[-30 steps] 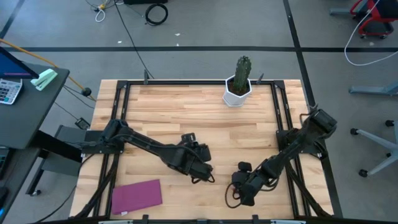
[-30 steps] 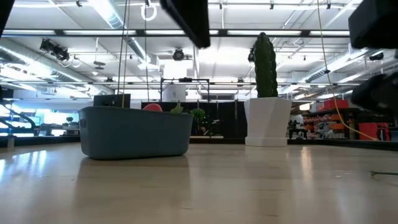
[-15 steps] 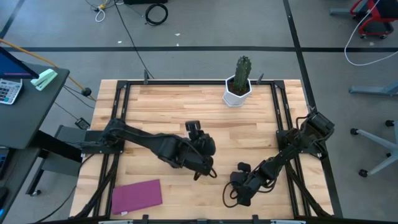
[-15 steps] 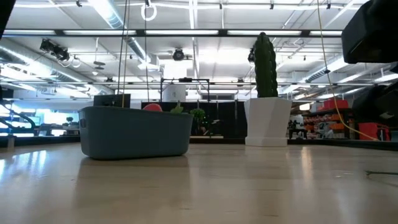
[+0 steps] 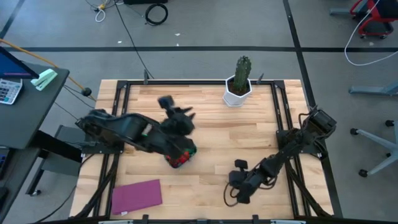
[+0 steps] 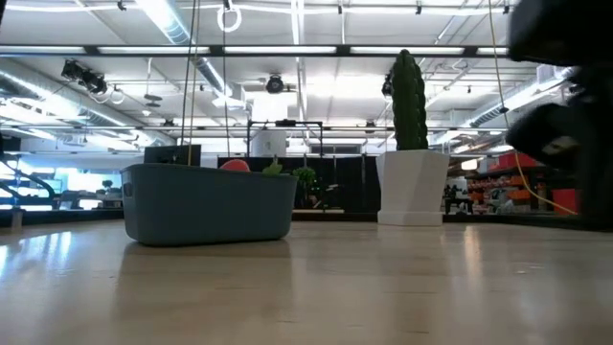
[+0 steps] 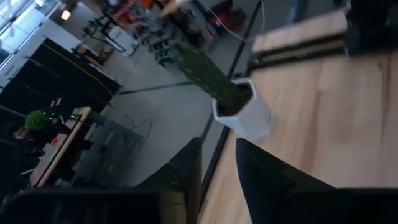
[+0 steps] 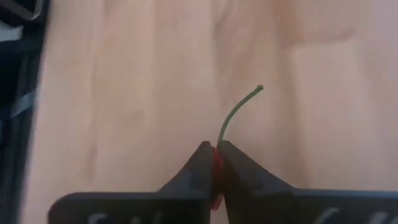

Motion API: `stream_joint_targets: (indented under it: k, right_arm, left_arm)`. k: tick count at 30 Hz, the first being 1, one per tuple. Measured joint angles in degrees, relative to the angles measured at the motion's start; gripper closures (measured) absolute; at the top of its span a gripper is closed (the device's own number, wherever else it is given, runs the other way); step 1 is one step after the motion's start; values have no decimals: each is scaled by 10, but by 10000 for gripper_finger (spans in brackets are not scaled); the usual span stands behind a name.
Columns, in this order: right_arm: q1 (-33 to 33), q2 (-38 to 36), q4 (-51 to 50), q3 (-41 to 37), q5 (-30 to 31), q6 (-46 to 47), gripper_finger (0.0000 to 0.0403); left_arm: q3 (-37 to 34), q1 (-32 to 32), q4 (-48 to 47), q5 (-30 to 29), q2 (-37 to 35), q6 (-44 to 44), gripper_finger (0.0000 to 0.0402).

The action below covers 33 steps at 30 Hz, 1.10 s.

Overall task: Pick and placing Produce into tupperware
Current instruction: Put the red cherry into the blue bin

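The teal tupperware (image 6: 209,203) stands on the table with a red piece of produce (image 6: 235,165) and a green piece (image 6: 273,168) showing over its rim. In the high view the tupperware (image 5: 181,155) lies just right of my left arm. My left gripper (image 5: 184,114) is raised over the table's middle left and points toward the cactus; its fingers (image 7: 189,171) stand a little apart with nothing between them. Near the table's front edge, my right gripper (image 5: 237,190) is shut on a tiny red produce piece (image 8: 216,167) with a green stem. My right gripper pinches the tiny red piece (image 8: 216,163) between the free ends of its two fingers. The fingers slant down toward the tabletop. The thin green stem (image 8: 239,115) curves out beyond the fingertips over the wood. I cannot tell whether the piece rests on the table.
A tall green cactus in a white pot (image 5: 239,82) stands at the table's far edge, also seen in the low view (image 6: 410,134) and the left wrist view (image 7: 217,84). A flat purple mat (image 5: 137,194) lies at the front left. Black frame rails run along the table's sides.
My left gripper has swung away from over the tupperware, up and toward the table's far left, and has tipped to face the cactus. The tupperware with red produce inside now shows in the high view. My right gripper has stayed near the front edge.
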Motion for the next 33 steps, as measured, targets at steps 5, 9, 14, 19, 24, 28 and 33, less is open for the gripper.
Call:
stream_joint_targets:
  k: [5,9,14,19,24,28,33]
  right_arm:
    - [-60,-16,53,0,13,-94,373]
    - [-135,-16,173,1,3,-192,385]
    - [-219,-16,205,64,-20,-293,383]
    - [-271,15,167,165,-43,-356,377]
    - [-294,100,70,262,-47,-379,379]
    - [-306,156,54,295,-45,-378,372]
    - [-317,199,48,303,-44,-379,365]
  left_arm:
    - [0,-5,8,-14,-58,1,320]
    - [0,-4,17,-15,-95,0,335]
    - [0,-4,16,-14,-119,-2,349]
    - [0,-4,14,-13,-121,-5,355]
    - [-1,-4,11,-13,-115,-5,356]
    - [-1,-4,6,-12,-115,-5,359]
    - [-1,-6,-5,-11,-115,-6,366]
